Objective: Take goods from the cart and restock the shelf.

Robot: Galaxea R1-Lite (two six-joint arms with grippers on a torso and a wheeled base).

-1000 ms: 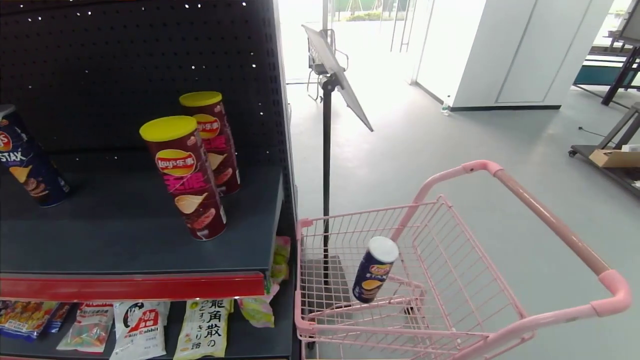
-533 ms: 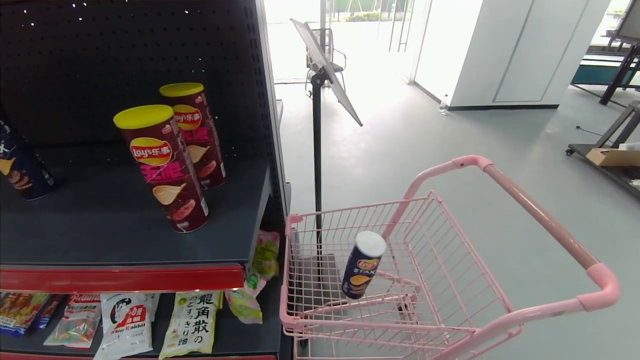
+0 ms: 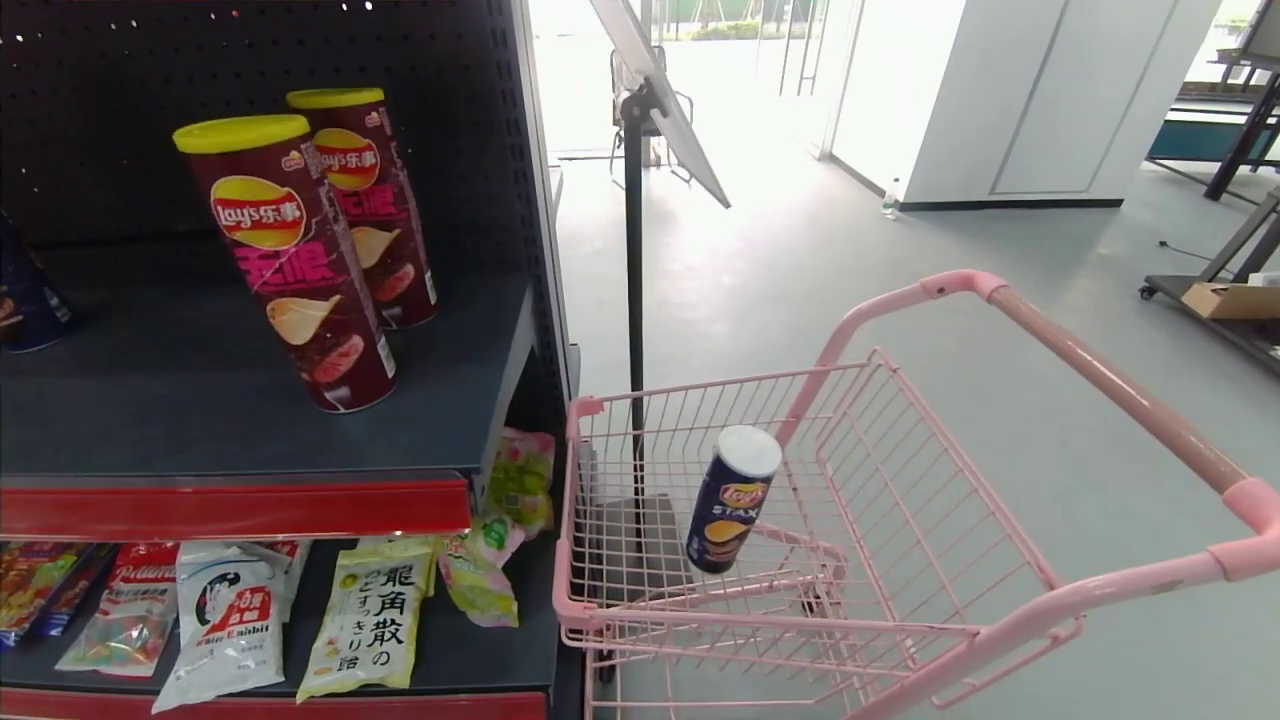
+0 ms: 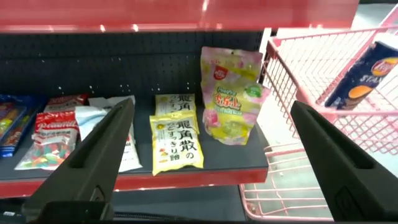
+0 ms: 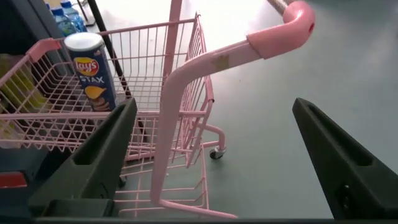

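Fingers (image 4: 93, 158), left gripper (image 4: 211, 106): spread wide, empty, low before the lower shelf's snack bags (image 4: 177, 134). Fingers (image 5: 339, 158), right gripper (image 5: 214, 102): spread wide, empty, outside the cart (image 3: 1110, 385), beside its handle frame. Goods in cart: one blue can (image 3: 732, 498), white lid, standing on end in the basket, toward the shelf side. Shelf (image 3: 150, 400): two red cans (image 3: 285, 260), yellow lids, upright, one behind the other; dark can (image 3: 25, 300) at far left edge. Sign stand (image 3: 633, 300): black pole just behind the cart, by the shelf end. Pink-green bag (image 3: 520, 480): propped at lower shelf's end, beside cart.
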